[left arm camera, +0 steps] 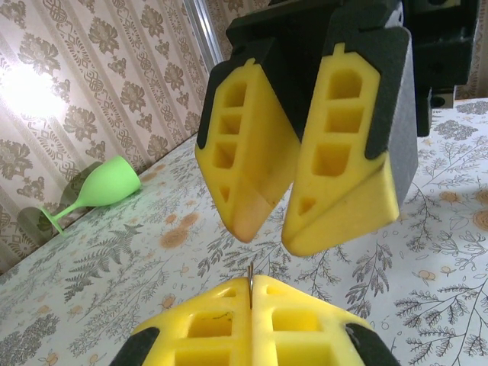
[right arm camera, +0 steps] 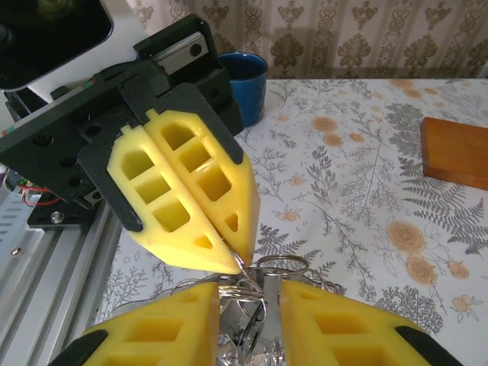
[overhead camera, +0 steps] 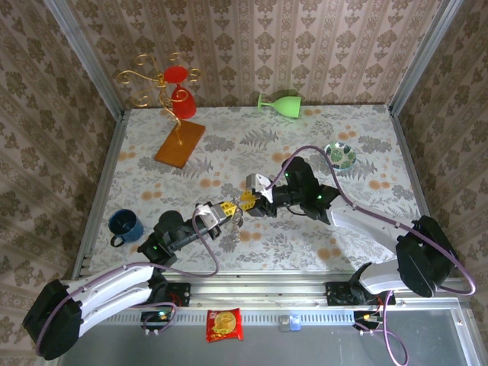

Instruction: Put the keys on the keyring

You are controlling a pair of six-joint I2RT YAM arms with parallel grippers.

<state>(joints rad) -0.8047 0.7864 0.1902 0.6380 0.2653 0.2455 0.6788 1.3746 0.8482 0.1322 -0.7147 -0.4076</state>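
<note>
Mid-worktop (overhead camera: 320, 130), both hands tip to tip, above the floral cloth.

Left hand (overhead camera: 226, 210): fingers pressed together. From its own wrist view the left hand (left arm camera: 250, 288) has a thin strip of metal standing up in the seam between the tips. I take it for part of the keyring (left arm camera: 250, 273), but cannot be sure.

Right hand (right arm camera: 250, 296): fingers apart, a plain gap between them. The keyring (right arm camera: 279, 264) shows as a bunch of bright wire loops, sitting in that gap and just ahead of it. Keys not told apart from the loops.

The left hand (right arm camera: 232, 255) comes in from above, its tip touching the bunch at the near edge.

From overhead, the keyring (overhead camera: 238, 219) is a small glint just below the two hands, at the point where they meet. The right hand (overhead camera: 250, 201) lies just right of it.
</note>
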